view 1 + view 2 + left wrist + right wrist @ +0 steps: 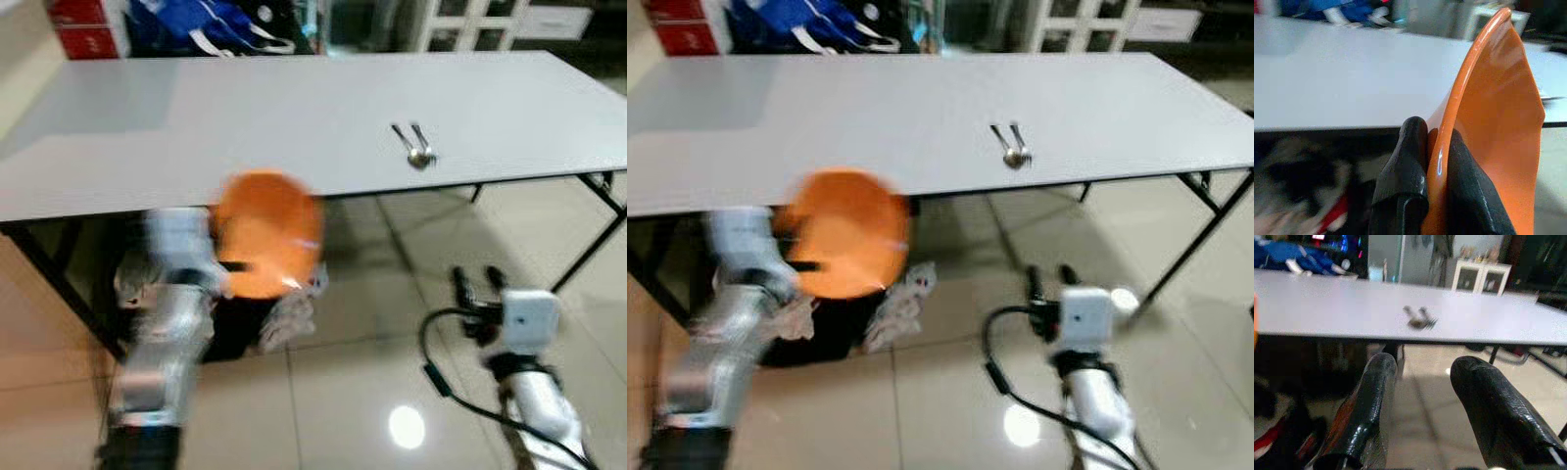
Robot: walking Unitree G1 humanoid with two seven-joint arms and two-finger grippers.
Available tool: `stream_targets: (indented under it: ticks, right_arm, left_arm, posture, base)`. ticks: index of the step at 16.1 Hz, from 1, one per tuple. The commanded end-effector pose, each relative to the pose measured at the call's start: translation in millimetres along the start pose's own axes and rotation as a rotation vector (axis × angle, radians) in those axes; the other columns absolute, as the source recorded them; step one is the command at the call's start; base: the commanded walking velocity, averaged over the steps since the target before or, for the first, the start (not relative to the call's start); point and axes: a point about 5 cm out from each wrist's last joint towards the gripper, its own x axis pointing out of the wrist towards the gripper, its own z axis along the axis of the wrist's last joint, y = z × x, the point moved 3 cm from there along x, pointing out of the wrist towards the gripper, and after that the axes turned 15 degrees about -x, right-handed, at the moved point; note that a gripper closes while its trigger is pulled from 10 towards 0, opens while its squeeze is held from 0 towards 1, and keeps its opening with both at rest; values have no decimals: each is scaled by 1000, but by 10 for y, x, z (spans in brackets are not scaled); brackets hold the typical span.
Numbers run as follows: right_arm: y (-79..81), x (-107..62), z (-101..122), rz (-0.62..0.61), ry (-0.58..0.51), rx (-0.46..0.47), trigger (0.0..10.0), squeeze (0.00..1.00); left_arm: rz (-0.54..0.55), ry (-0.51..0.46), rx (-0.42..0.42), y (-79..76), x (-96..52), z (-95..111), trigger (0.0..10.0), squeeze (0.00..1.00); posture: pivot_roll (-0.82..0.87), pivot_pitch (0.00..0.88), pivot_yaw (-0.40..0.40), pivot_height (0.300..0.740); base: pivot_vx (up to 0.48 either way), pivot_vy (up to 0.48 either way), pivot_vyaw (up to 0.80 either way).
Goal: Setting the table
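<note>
1. Left eye view: the left gripper (230, 266) holds an orange plate (266, 233) by its rim, just in front of the near edge of the long white table (245, 117) and partly overlapping that edge. The plate is round, smooth and glossy, probably plastic, though motion blur softens it. The silver left arm rises from the lower left, bent at the elbow. On the table's right half lie a metal spoon and fork (415, 147), side by side and touching at their heads. The right gripper (477, 284) is over the shiny tiled floor (353, 392), slightly above table height, fingers pointing toward the table.

2. Right eye view: the same layout; under the table sits a dark bin (823, 328) with crumpled white bags around it.

3. Left wrist view: two black rubbery fingers (1405, 171) pinch the plate's (1493, 112) thin rim between them, one on each face. The plate stands on edge, its curved lip upward, before the table's near edge.

4. Right wrist view: the right gripper's (1422, 396) thick black fingers stand apart, grasping nothing. Beyond them the spoon and fork (1420, 318) rest on the tabletop, well apart from the fingertips.
</note>
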Motion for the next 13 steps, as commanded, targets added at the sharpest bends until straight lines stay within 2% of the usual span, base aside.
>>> stream_targets:
  ticks: [1,3,7,13]
  right_arm:
    - [48,0,31,6,-13,0,10000,0]
    - [56,-13,22,4,-10,-2,10000,0]
    - [63,-27,-24,8,1,-4,10000,0]
    - [67,-53,-55,13,6,-8,10000,0]
  left_arm:
    - [-27,-95,24,-56,18,243,0,0]
    - [-57,-112,10,-155,70,325,0,0]
    - [-93,-111,11,-265,190,362,0,0]
    - [-80,-100,-12,-281,234,331,0,0]
  posture:
    - [-9,0,3,740]
    - [-14,0,7,740]
    - [-22,0,12,740]
    - [-28,0,14,740]
  base:
    - [480,0,0]
    - [480,0,0]
    - [480,0,0]
    - [480,0,0]
